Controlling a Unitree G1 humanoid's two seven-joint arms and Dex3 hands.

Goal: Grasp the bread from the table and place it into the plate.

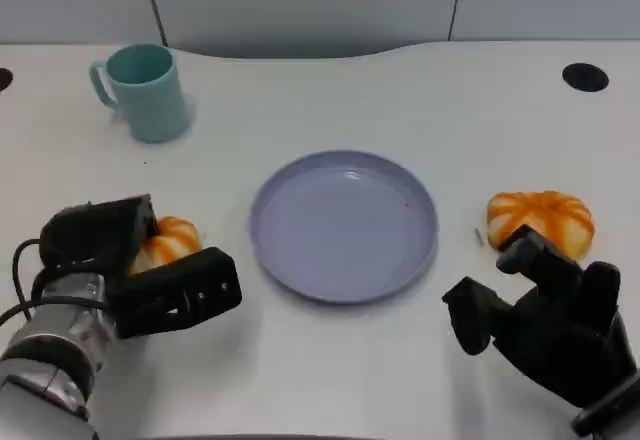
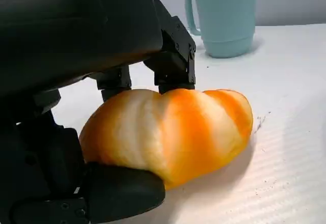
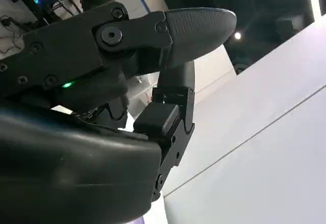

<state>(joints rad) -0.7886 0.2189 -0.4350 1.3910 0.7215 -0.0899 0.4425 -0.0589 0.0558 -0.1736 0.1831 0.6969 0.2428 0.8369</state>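
The bread (image 1: pixel 168 242), an orange-and-cream striped roll, lies on the white table (image 1: pixel 330 370) well to the left of the plate (image 1: pixel 343 224), about level with the plate's middle. The left hand (image 1: pixel 140 265) is closed around it: the left wrist view shows the roll (image 2: pixel 168 132) resting on the table with black fingers (image 2: pixel 170 61) pressing on its top and another finger (image 2: pixel 119 191) tucked against its lower near side, so the hand grips it while it sits on the surface. The plate is lavender, round and shallow, with nothing in it. A second striped roll (image 1: pixel 540 218) lies on the table just to the right of the plate. The right hand (image 1: pixel 545 320) sits just nearer the robot than that roll, to the plate's lower right, fingers spread apart and holding nothing; its fingertips are well above the table, clear of the roll. A teal mug (image 1: pixel 145 90) stands upright well beyond the plate to the left, its handle turned away from the plate.
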